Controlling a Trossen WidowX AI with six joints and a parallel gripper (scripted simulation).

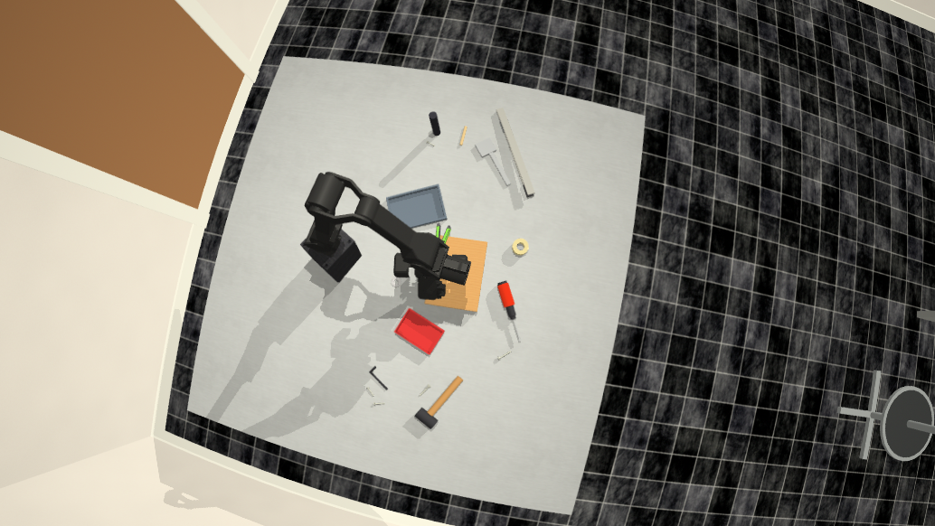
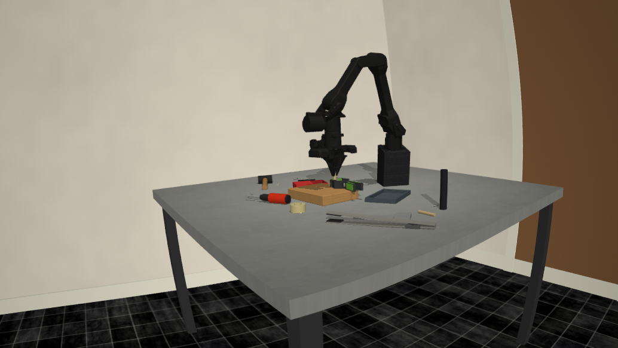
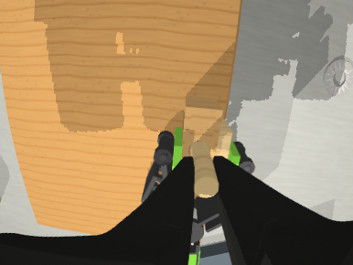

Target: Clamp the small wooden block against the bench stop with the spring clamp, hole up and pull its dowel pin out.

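Observation:
My gripper [image 2: 334, 173] [image 3: 202, 164] points down, shut on the upright dowel pin [image 3: 205, 175]. The pin's lower end meets the small wooden block [image 3: 202, 120]; how deep it sits is hidden. The block lies on the board [image 1: 480, 274] [image 2: 306, 195] [image 3: 87, 164], beside the paler bench stop [image 3: 225, 135] at the board's edge. The spring clamp [image 1: 447, 233] [image 2: 350, 186] [image 3: 163, 155] has one green pad at the block's side and the other at the stop's outer side. The fingers hide its middle in the wrist view. In the top view the arm hides block, pin and fingers.
A blue-grey tray [image 1: 416, 207] [image 2: 388, 196] lies near the clamp's handles. A red tray [image 1: 419, 332] [image 2: 309, 183] is on the board's other side. A tape roll [image 1: 520, 242] [image 2: 297, 207] and a red screwdriver [image 1: 505, 295] [image 2: 278, 198] lie beyond the board. A black cylinder [image 2: 443, 189] stands upright.

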